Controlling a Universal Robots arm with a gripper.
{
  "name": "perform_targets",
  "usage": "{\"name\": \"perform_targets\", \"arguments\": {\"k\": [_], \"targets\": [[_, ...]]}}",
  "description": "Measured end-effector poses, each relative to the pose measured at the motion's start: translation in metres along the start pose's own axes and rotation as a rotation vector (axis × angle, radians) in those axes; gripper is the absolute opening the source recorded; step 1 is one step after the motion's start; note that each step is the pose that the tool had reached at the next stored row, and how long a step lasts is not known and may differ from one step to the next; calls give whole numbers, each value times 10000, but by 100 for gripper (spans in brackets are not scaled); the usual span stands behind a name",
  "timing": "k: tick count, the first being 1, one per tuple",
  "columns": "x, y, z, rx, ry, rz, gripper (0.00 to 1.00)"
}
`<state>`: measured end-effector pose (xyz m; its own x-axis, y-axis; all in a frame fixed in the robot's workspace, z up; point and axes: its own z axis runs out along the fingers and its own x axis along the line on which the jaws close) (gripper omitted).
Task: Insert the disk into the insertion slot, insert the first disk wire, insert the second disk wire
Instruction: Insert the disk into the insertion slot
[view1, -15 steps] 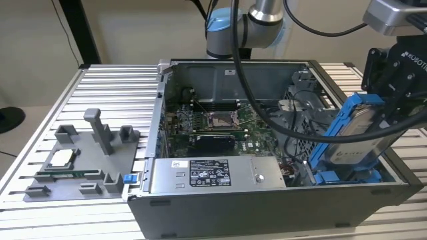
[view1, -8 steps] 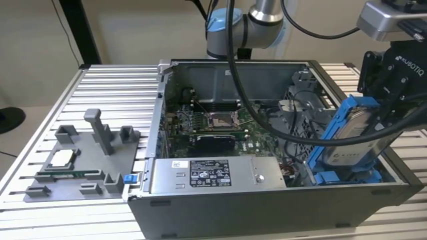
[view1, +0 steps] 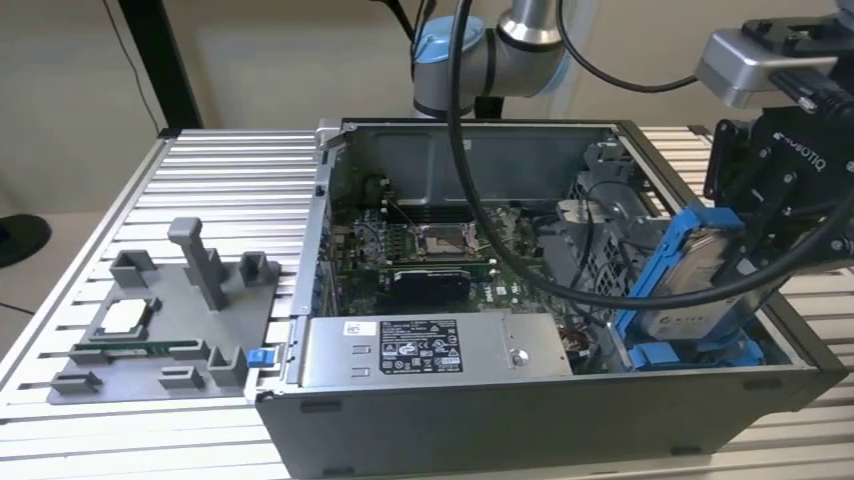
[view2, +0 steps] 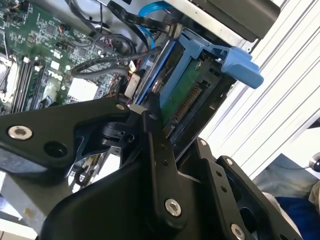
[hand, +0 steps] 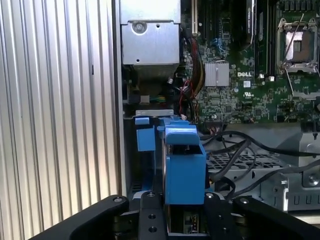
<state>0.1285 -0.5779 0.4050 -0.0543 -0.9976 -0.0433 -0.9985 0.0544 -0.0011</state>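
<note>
The disk (view1: 687, 285), silver with a white label in a bright blue carrier, stands tilted on edge at the exterior view's right end of the open computer case. My gripper (view1: 737, 250) is shut on its upper part. Its lower end sits at the blue rails of the insertion slot (view1: 694, 352). In the second wrist view my fingers (view2: 152, 117) clamp the disk (view2: 186, 97), whose green board and connector edge show. In the first wrist view the blue carrier (hand: 185, 165) rises between my fingers (hand: 150, 212), with a blue slot tab (hand: 145, 136) beside it.
A grey labelled power-supply box (view1: 427, 345) lies along the case front, with the motherboard (view1: 427, 250) behind it. Loose black cables (hand: 250, 150) cross a perforated cage (hand: 235, 162) beside the disk. A grey fixture (view1: 160, 320) with small parts sits on the ribbed table at the exterior view's left.
</note>
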Motion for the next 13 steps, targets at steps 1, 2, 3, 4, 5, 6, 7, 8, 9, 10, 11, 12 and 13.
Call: {"name": "perform_targets", "arguments": {"k": [1,2,3,4,5,6,7,8,9,10,11,12,13], "targets": [[-2,0,18,0,7,0,0],[-4,1,35,1,10,0,0],[-5,1,53,2,12,1,0],[-5,1,71,3,14,1,0],[-4,1,89,4,14,1,0],[-4,1,107,5,15,0,0],[-4,1,127,6,13,1,0],[-3,1,143,7,13,1,0],[-3,1,146,7,13,1,0],[-3,1,146,7,13,1,0],[-3,1,146,7,13,1,0],[-3,1,146,7,14,1,0],[-3,1,146,7,14,1,0]]}}
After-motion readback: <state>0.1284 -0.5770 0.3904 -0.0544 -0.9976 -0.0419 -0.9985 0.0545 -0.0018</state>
